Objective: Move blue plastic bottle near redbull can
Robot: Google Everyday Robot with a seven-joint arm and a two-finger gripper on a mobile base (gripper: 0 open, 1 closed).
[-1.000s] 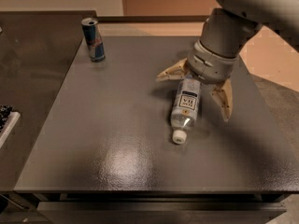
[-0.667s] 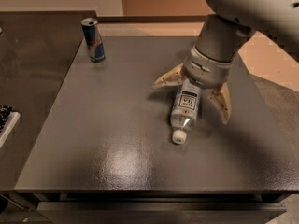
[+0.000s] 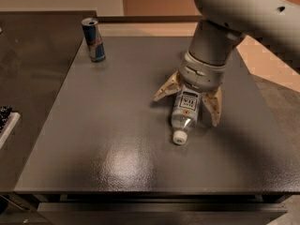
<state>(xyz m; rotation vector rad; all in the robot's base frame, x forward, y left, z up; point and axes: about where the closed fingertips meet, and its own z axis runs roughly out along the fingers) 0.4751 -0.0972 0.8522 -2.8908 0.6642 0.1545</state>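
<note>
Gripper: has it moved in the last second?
Yes. The gripper has come down toward the table, its open fingers now straddling the blue plastic bottle, which lies unmoved.

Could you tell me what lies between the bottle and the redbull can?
Only bare table up to the redbull can, in the camera view; the open gripper straddles the bottle.

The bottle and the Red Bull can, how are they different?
The blue plastic bottle lies on its side; the redbull can stands upright. The bottle is clear with a white cap; the can is blue and silver. The end effector straddles the bottle, fingers open, while the can stands alone near the far-left corner. Both rest on the dark table.
</note>
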